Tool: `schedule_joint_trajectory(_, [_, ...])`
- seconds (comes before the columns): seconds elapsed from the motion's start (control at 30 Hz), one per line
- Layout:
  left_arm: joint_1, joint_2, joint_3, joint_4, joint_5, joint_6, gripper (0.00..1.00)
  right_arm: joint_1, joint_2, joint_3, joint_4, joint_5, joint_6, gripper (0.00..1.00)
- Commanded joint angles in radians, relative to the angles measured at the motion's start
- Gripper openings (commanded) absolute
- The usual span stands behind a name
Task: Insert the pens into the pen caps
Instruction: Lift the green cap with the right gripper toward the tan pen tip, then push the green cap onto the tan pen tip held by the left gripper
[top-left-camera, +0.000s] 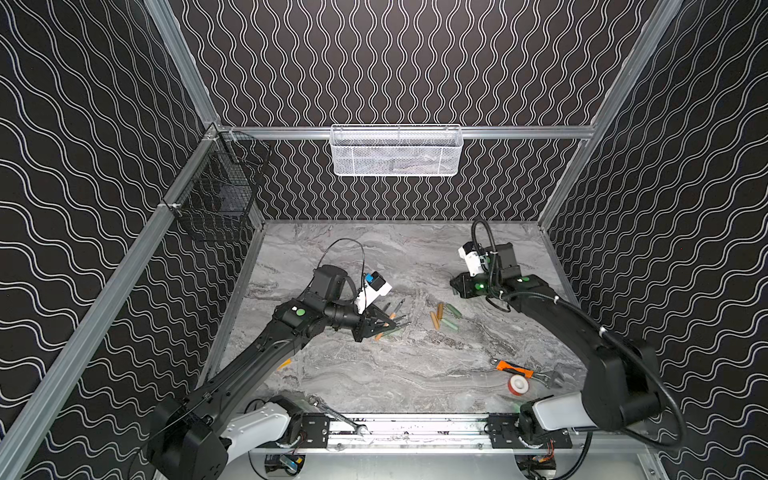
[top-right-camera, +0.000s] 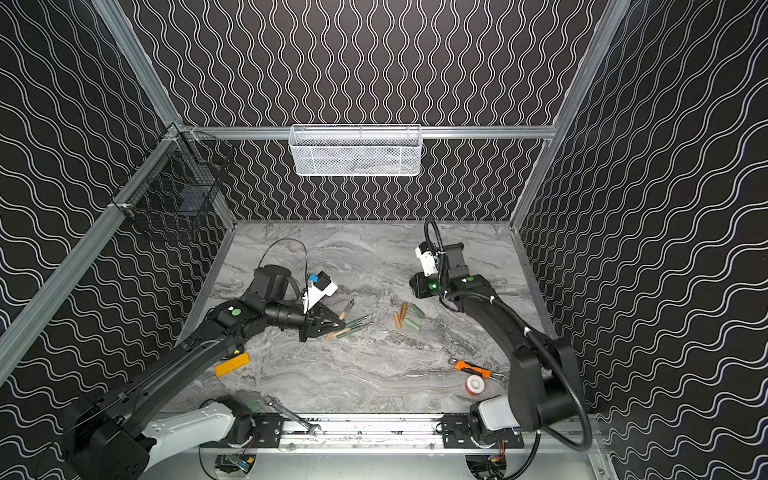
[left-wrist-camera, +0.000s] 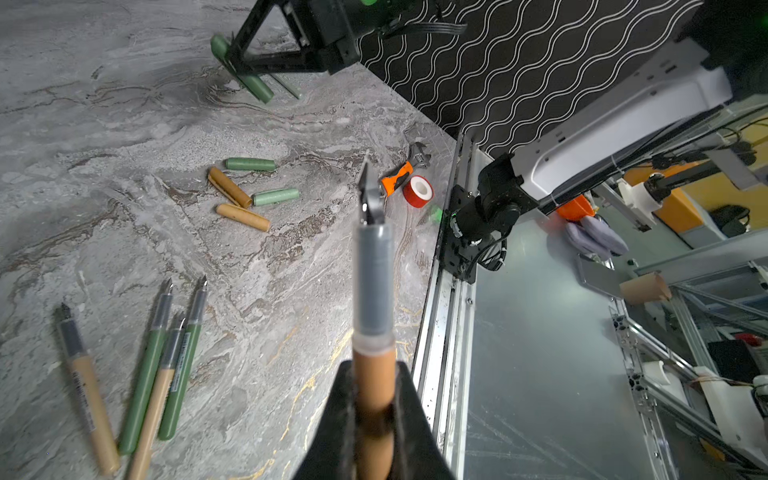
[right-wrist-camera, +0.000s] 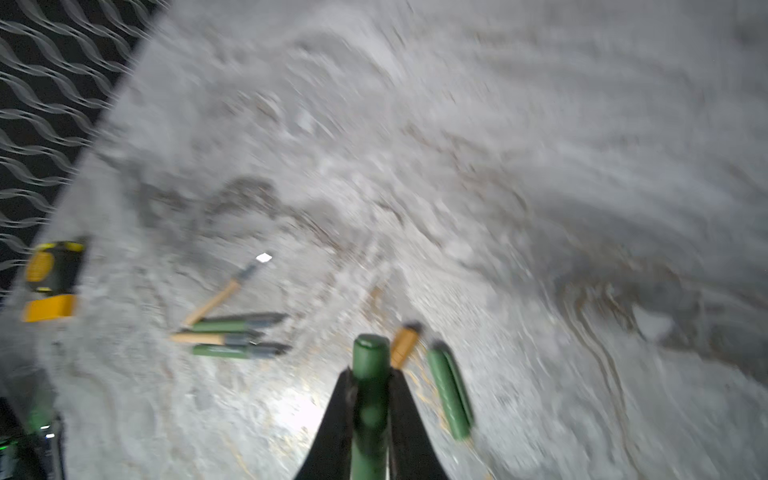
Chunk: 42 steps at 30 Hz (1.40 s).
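Clamps a tan pen (left-wrist-camera: 372, 291) in the left jaws, nib forward, left of centre above the desk (top-left-camera: 374, 374). Pinches a dark green cap (right-wrist-camera: 370, 357) in the right jaws, just right of centre. Leaves spare pens (top-left-camera: 398, 329) and spare caps (top-left-camera: 449, 325) lying mid-desk. Risks pairing mismatched colours. May snag or bend the nib on the cap rim if brought in off-axis.

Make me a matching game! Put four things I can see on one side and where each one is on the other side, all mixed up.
Things:
1. tan pen
2. dark green cap
3. tape roll
4. white basket

Places:
A. hanging on the back rail
B. clamped in the right jaws
C. on the table by the orange-handled tool
D. clamped in the left jaws

Pairs: 1-D, 2-B, 3-C, 4-A.
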Motion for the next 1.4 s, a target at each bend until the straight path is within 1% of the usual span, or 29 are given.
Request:
schedule_joint_trajectory(0.0, [-0.025, -0.016, -0.042, 0.183, 0.001, -0.159, 0.00, 0.002, -0.071, -0.036, 0.139, -0.144, 0.030, 0.15])
schedule_joint_trajectory(0.13, [-0.128, -0.034, -0.075, 0.245, -0.120, -0.196, 0.00, 0.003, -0.201, -0.129, 0.314, -0.270, 0.104, 0.16])
schedule_joint_trajectory(0.17, [-0.148, -0.031, -0.085, 0.272, -0.133, -0.210, 0.00, 0.003, -0.228, -0.153, 0.367, -0.298, 0.129, 0.16])
schedule_joint_trajectory(0.23, [-0.175, -0.028, -0.135, 0.378, -0.149, -0.269, 0.00, 0.004, -0.279, -0.196, 0.461, -0.346, 0.180, 0.16])
schedule_joint_trajectory(0.4, [-0.204, -0.022, -0.270, 0.660, -0.197, -0.381, 0.00, 0.016, -0.343, -0.264, 0.646, -0.450, 0.299, 0.16])
schedule_joint_trajectory(0.47, [-0.207, -0.015, -0.299, 0.724, -0.211, -0.382, 0.00, 0.040, -0.353, -0.294, 0.737, -0.480, 0.351, 0.16])
schedule_joint_trajectory(0.53, [-0.207, -0.012, -0.318, 0.759, -0.223, -0.370, 0.00, 0.080, -0.355, -0.312, 0.794, -0.481, 0.381, 0.16])
schedule_joint_trajectory(0.6, [-0.208, -0.009, -0.329, 0.776, -0.228, -0.345, 0.00, 0.131, -0.353, -0.316, 0.807, -0.451, 0.376, 0.16])
schedule_joint_trajectory(0.67, [-0.208, -0.008, -0.326, 0.765, -0.224, -0.322, 0.00, 0.209, -0.346, -0.321, 0.826, -0.415, 0.367, 0.16])
schedule_joint_trajectory(0.77, [-0.209, -0.008, -0.325, 0.768, -0.200, -0.310, 0.00, 0.259, -0.329, -0.349, 0.933, -0.387, 0.409, 0.16])
schedule_joint_trajectory(0.9, [-0.207, -0.020, -0.342, 0.812, -0.172, -0.315, 0.00, 0.274, -0.290, -0.401, 1.149, -0.388, 0.506, 0.16])
schedule_joint_trajectory(1.0, [-0.208, -0.045, -0.361, 0.843, -0.162, -0.313, 0.00, 0.277, -0.262, -0.423, 1.255, -0.382, 0.558, 0.16])
schedule_joint_trajectory(1.1, [-0.210, -0.063, -0.370, 0.847, -0.164, -0.308, 0.00, 0.280, -0.243, -0.417, 1.293, -0.386, 0.580, 0.16])
schedule_joint_trajectory(1.37, [-0.209, -0.059, -0.367, 0.857, -0.136, -0.308, 0.00, 0.290, -0.234, -0.402, 1.293, -0.377, 0.573, 0.16])
